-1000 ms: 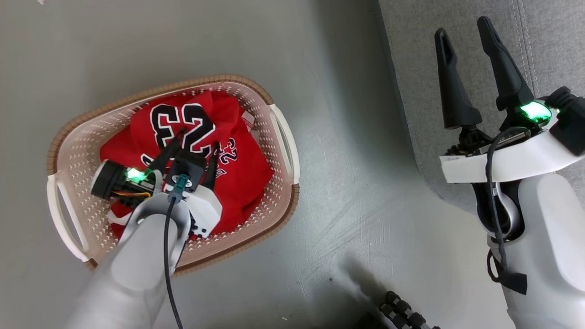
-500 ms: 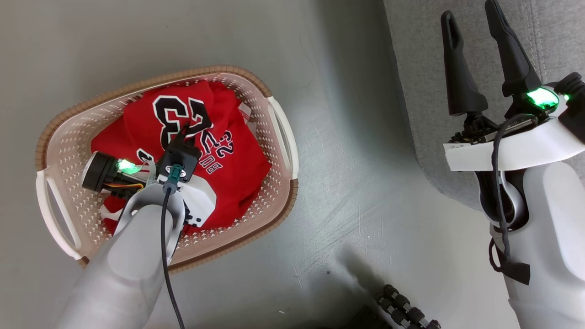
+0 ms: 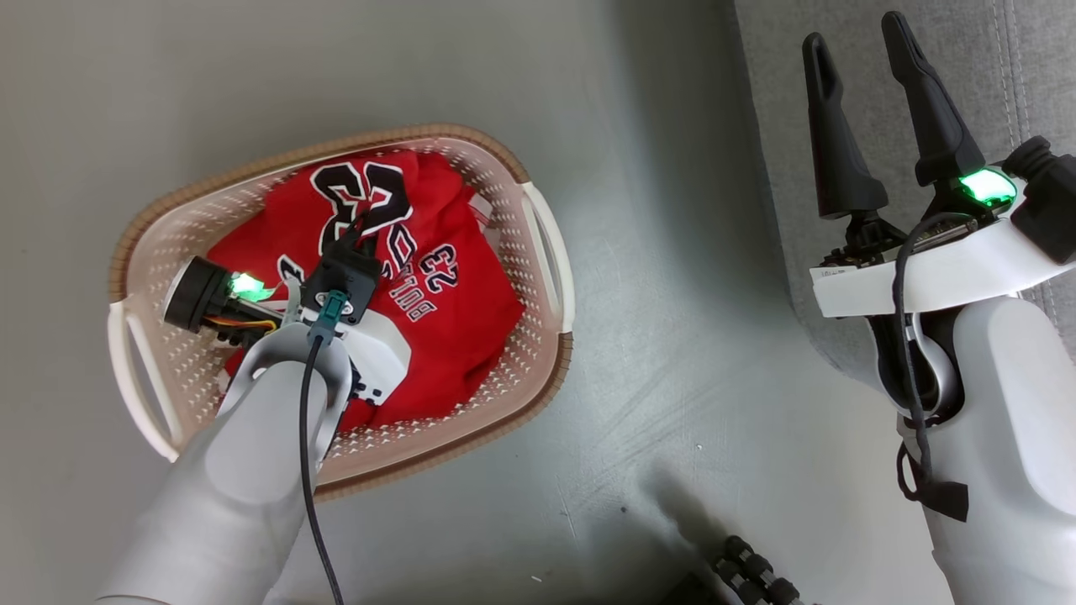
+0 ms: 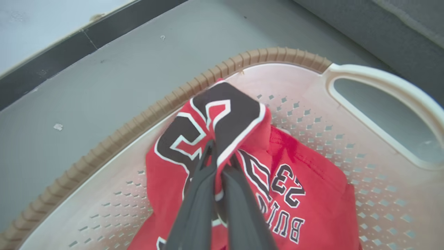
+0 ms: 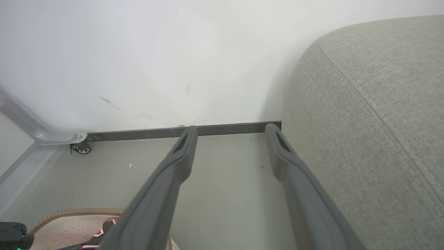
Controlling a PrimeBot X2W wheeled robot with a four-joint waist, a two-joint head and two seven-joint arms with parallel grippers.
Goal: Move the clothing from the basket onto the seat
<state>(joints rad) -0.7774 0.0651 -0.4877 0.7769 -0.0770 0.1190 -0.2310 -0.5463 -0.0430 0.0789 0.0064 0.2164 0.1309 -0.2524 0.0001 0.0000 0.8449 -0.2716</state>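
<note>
**First pinch made, nothing carried over yet**

All the clothing [image 3: 445, 311] lies in the basket [image 3: 551, 252] on the floor [image 3: 672, 353], and the seat [image 3: 1038, 76] beside it awaits it. On the left gripper [image 4: 222, 156] the jaws pinch a raised fold of it. On the right gripper [image 3: 851, 38] they gape wide, holding nothing. A second ago the left jaws stood apart over flatter cloth. Lifting and carrying remain.

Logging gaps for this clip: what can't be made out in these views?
Head view: floor of the basket, covered by the clothing; garment count unclear.
Head view: tips of the left gripper, tucked into the cloth.
Left wrist view: depth of the pinch, hidden by folded fabric.
Right wrist view: seat cut off at right edge.
</note>
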